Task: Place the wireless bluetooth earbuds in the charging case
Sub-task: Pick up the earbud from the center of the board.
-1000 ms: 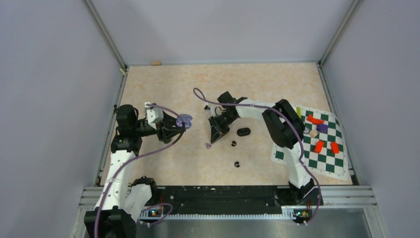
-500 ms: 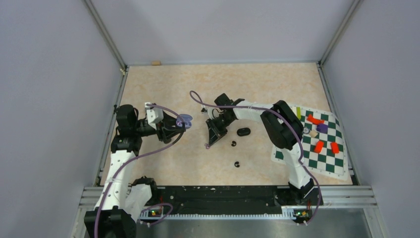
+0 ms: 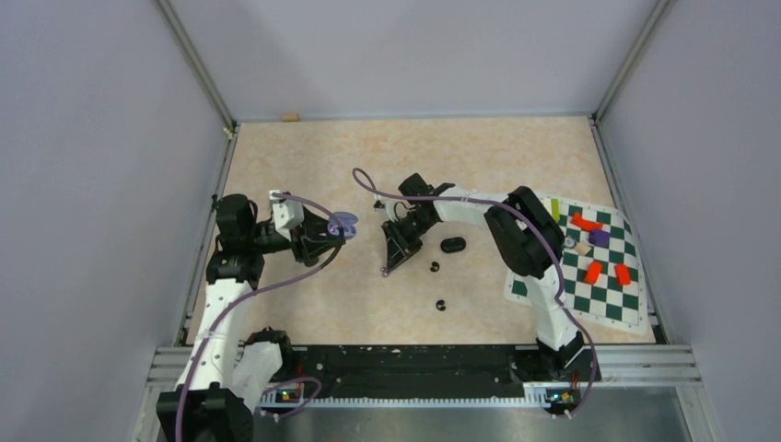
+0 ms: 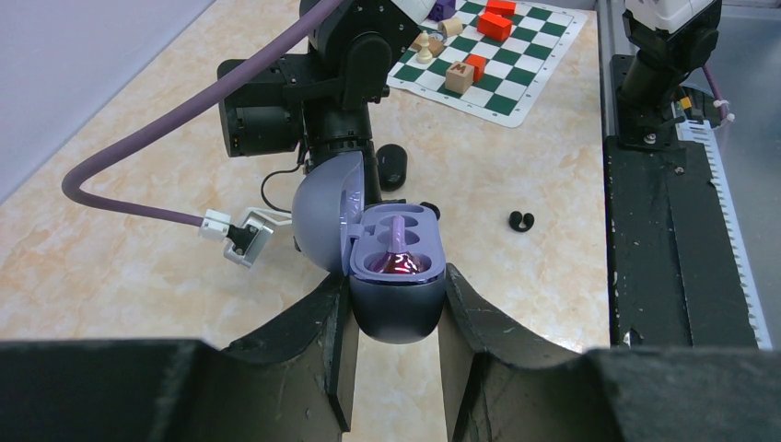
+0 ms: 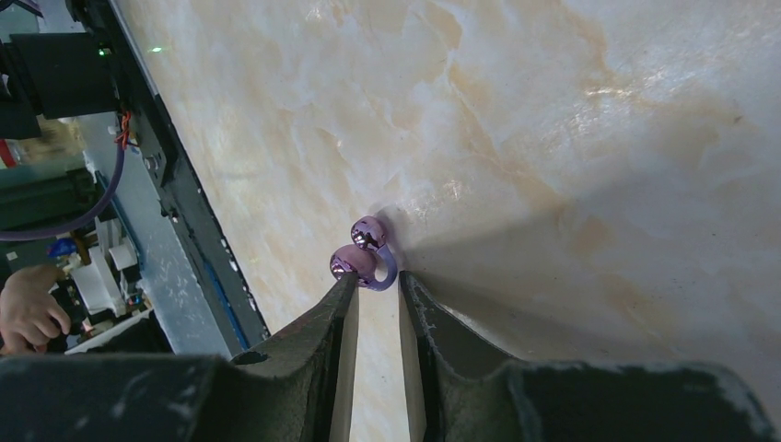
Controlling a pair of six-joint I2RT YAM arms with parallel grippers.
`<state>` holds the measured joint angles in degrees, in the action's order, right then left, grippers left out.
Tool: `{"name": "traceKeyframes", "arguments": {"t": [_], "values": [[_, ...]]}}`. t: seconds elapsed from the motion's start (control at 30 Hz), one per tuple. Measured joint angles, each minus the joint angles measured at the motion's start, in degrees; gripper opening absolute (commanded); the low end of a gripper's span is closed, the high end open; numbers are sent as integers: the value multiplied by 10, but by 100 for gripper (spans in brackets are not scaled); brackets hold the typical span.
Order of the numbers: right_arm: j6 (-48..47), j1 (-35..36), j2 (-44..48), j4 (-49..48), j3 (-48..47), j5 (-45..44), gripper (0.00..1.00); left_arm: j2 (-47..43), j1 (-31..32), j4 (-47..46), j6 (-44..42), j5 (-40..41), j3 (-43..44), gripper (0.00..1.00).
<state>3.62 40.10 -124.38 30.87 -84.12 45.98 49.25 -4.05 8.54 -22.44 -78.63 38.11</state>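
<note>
– Top external view, left side first: what has the left end effector (image 3: 330, 232) got?
– It is clamped on the purple charging case (image 4: 396, 290), lid swung open, held left of centre of the frame above the table (image 3: 304, 166). The left wrist view shows one seated purple earbud (image 4: 396, 249) in a well of the case.
– And at centre?
– The right end effector (image 5: 378, 281) points down at the table, its fingers a narrow slit apart. A loose purple earbud (image 5: 366, 253) lies right at their tips, its curved band in the gap. Whether it is pinched, I cannot tell.
– Further right?
– A black case (image 3: 451, 245) sits just beside that arm, with two black earbuds (image 3: 435, 268) below it, apart from the fingers.
</note>
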Motion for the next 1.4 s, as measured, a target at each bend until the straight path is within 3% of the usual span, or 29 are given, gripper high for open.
{"name": "traceKeyframes", "arguments": {"t": [0.4, 1.03, 1.4], "values": [[-1, 5, 0, 0, 0, -2, 19, 0, 0, 0, 0, 0, 0, 0], [41, 7, 0, -34, 14, 19, 23, 0, 0, 0, 0, 0, 0, 0], [85, 7, -4, -86, 40, 48, 8, 0, 0, 0, 0, 0, -2, 0]]}}
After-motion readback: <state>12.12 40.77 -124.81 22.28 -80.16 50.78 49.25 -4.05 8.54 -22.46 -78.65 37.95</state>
